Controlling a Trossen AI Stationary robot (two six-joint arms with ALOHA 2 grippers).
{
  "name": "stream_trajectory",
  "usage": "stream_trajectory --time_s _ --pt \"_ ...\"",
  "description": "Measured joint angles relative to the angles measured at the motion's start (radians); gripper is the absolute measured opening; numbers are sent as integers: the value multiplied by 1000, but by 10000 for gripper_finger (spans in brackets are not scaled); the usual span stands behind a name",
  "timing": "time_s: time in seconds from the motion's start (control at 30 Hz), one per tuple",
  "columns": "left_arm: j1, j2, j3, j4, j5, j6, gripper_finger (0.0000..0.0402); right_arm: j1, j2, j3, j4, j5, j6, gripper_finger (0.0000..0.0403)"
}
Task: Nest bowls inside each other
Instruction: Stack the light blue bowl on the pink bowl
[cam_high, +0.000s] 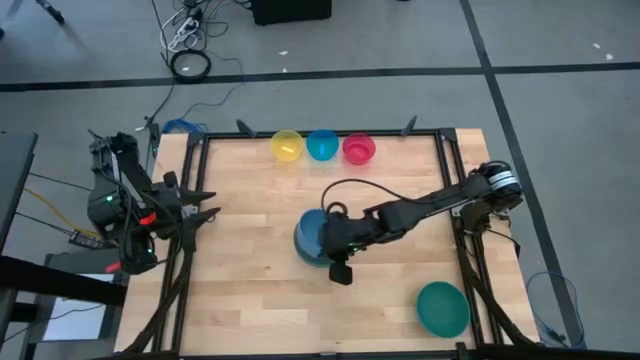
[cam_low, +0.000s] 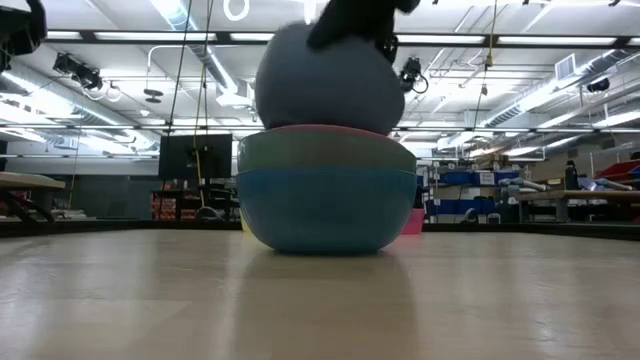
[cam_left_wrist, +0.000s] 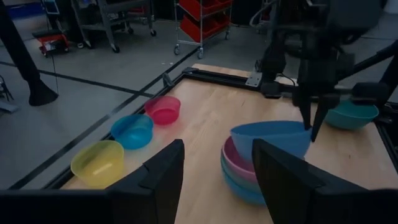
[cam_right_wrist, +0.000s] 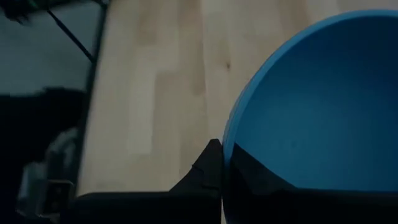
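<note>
At the table's (cam_high: 250, 300) centre, the right tool (cam_high: 338, 243) pinches the blue bowl's (cam_left_wrist: 270, 138) rim, tilted over the stack (cam_low: 326, 195); released crooked, it could slide off. Left tool (cam_high: 205, 203), spread, waits at 9 o'clock.

2 dark jointed arms (cam_high: 420, 208), black cables, green light on left.

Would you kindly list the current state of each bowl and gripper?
blue bowl: tilted, held above the stack
stack of bowls: nested, upright mid-table
teal bowl: upright, alone
three small bowls: upright, in a row, unnested
right gripper: shut on the blue bowl's rim
left gripper: open, waiting at the table's left edge
</note>
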Motion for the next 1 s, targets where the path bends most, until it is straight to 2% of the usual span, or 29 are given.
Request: stream_trajectory --time_s 0.3,0.7,0.8,1.0 --pt "0 -57 -61 18 -4 0 198 -8 40 8 -141 8 -1 0" --pt "0 -105 -114 52 -30 0 198 0 41 8 -178 19 -58 7" --pt "0 -110 -119 60 -31 0 198 2 41 8 -177 11 -56 34" --pt "0 -110 -119 61 -31 1 198 2 41 8 -150 9 -47 125"
